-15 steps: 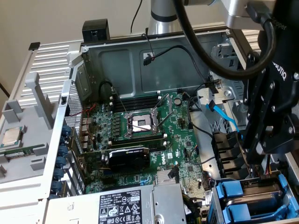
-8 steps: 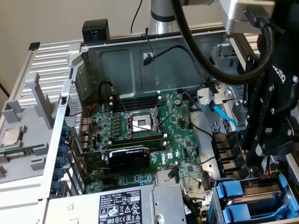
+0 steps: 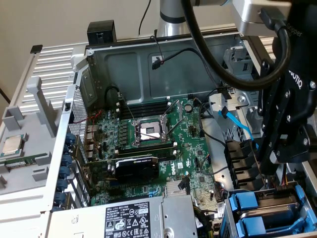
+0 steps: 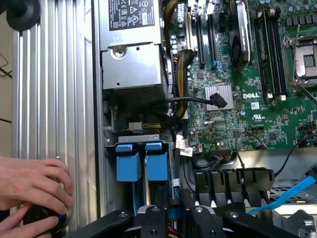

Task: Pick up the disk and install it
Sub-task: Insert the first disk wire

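We see an open case [image 3: 129, 64] before a pale wall [image 3: 59, 20]. The gripper [image 3: 273, 163], clenched or not we cannot tell, hangs over the disk [image 3: 262, 204] at the exterior view's lower right. The wrist view adds a hand [image 4: 29, 183].

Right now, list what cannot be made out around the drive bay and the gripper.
Blue frames: exterior view, lower ends cut off by the bottom edge.
What lies beneath the gripper: wrist view, hidden by its black body.
Black round object: wrist view, mostly covered by the hand.
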Motion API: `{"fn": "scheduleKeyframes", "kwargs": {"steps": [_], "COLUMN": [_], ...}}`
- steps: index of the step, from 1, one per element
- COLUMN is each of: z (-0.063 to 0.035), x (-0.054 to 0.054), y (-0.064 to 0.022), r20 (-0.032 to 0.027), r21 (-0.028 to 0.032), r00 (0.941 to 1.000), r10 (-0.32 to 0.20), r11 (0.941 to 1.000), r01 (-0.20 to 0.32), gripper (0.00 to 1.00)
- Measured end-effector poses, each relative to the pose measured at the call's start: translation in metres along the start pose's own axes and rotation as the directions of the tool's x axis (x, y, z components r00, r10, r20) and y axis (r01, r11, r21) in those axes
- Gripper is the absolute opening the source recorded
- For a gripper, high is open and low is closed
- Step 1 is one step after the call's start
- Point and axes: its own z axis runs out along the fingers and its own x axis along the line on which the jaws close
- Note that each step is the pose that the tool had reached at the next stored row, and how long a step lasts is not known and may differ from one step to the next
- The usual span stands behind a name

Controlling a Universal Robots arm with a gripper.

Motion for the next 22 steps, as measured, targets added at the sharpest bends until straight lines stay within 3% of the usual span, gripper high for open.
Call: {"fn": "scheduleKeyframes", "kwargs": {"steps": [2, 16, 18, 22], "z": [0.0, -0.0014, -0.002, -0.0026], "x": [0.0, 0.001, 0.003, 0.0093], "y": [0.0, 0.0002, 0.0002, -0.0002], "r20": [0.0, 0.0013, 0.0066, 0.0311], "r21": [0.0, 0.0024, 0.0024, 0.001], "r00": [1.0, 1.0, 1.0, 0.9995], "r10": [0.0, 0.0, 0.0, -0.003], "r11": [1.0, 1.0, 1.0, 1.0], "r01": [0.0, 0.0, 0.0, 0.003], "gripper": [0.16, 0.16, 0.16, 0.16]}}
